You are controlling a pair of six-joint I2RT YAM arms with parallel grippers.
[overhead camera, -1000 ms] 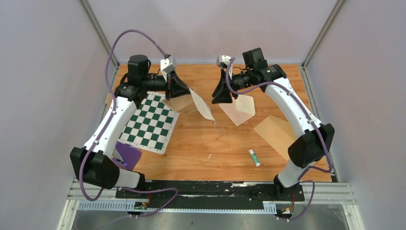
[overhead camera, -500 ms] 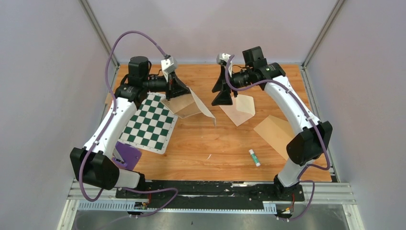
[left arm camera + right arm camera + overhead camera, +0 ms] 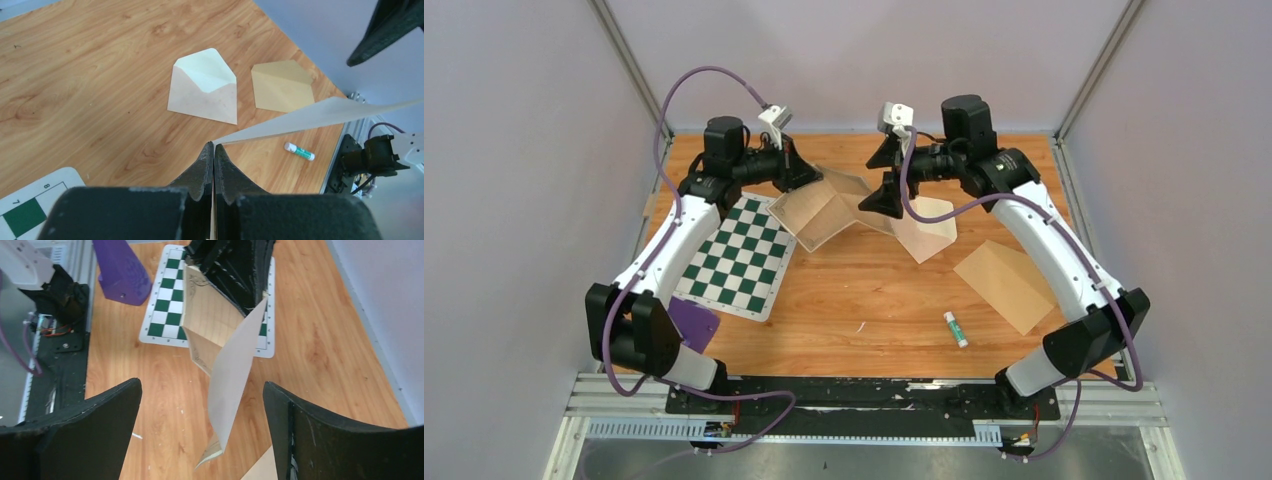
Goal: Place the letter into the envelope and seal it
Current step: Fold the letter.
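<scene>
Since a second ago both arms have swung toward 12 o'clock, and the letter, which hung folded from the left gripper, now stretches out wider toward the right gripper, whose fingers have parted. We see the letter held in the air above the far middle of the wooden table. It is creased into panels and has a dark ornate border that carries no words we can read.

The left gripper sits at the sheet's 10 o'clock corner with its fingers pressed together on the paper's edge. From the left wrist the sheet runs edge-on away from the pinch. The right gripper stands at the letter's 3 o'clock end, spread wide. From the right wrist the letter hangs in the gap, clear of both fingers.

At 4 o'clock of the letter the cream envelope lies flat with its flap open. Farther out the same way lie a tan envelope and a glue stick, its label too small to read. At 8 o'clock lies a chessboard mat, whose edge shows the numbers 8 and 7 in the left wrist view.
</scene>
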